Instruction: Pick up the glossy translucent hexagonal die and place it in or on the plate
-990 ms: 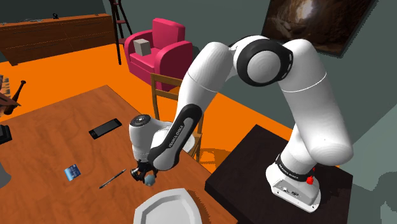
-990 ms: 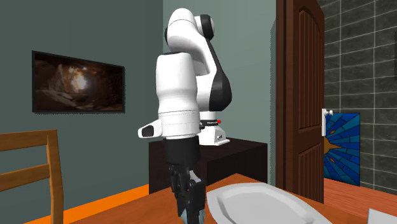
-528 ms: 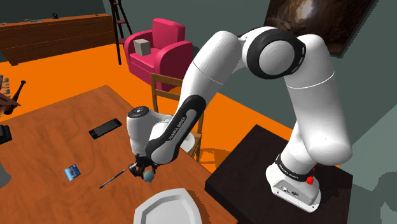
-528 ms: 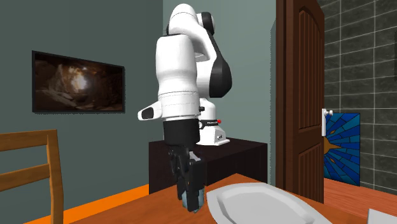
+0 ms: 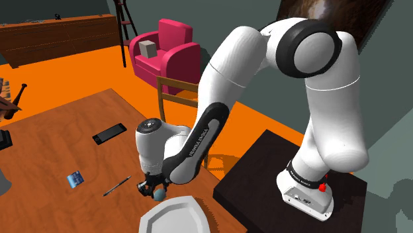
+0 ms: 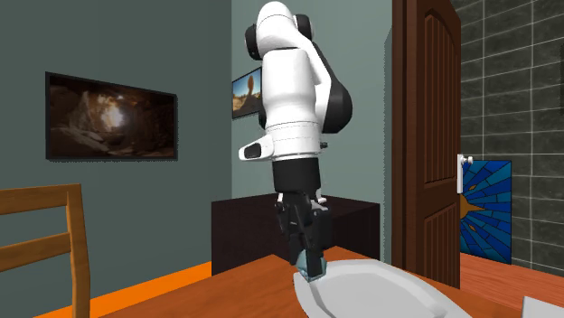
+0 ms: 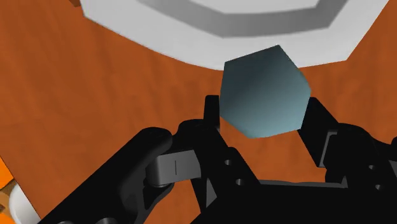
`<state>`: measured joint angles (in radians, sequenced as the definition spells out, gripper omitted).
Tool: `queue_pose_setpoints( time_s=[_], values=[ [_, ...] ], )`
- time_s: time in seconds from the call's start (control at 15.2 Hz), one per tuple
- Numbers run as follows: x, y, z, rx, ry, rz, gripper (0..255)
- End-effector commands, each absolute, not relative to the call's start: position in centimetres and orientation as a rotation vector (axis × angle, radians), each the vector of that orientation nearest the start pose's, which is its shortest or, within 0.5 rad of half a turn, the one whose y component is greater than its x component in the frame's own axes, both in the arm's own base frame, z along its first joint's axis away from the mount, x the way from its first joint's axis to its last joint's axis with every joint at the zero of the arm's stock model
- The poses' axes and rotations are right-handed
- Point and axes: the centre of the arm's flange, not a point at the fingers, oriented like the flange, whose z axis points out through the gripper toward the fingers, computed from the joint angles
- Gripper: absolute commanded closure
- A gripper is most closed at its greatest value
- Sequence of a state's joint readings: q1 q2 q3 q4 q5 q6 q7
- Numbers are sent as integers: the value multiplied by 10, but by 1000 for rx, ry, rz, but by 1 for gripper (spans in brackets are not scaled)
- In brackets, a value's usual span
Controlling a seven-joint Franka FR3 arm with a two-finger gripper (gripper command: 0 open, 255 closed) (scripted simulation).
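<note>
Already we hold the die [image 7: 264, 92] clamped in the jaws, seemingly clear of the counter [image 7: 95, 95]; the plate [image 7: 127, 22] lies just ahead of them, so placing remains.

My arm [image 5: 318, 119] is a chain of smooth, rounded white shells with dark rings at the joints. A black strip [image 5: 210, 119] with small white lettering [image 5: 198, 136] runs along the forearm. Its white foot [image 5: 306, 192] carries a red knob [image 5: 322, 186]. My gripper [image 7: 262, 118] is all black, with a grey block [image 7: 173, 167] and small round holes.
</note>
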<state>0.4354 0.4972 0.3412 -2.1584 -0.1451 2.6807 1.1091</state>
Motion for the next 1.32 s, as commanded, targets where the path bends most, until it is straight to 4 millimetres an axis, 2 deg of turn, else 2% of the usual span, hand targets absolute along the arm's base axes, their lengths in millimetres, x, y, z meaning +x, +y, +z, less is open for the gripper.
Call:
queue_pose_setpoints(
  time_s=[0.0,0.46,0.53,1.25],
  values=[
    [376,412,182,-3014,376,57,255],
    [287,437,182,-3014,376,57,255],
    [282,439,182,-3014,376,57,255],
    [282,439,124,-3014,376,57,255]
  ],
)
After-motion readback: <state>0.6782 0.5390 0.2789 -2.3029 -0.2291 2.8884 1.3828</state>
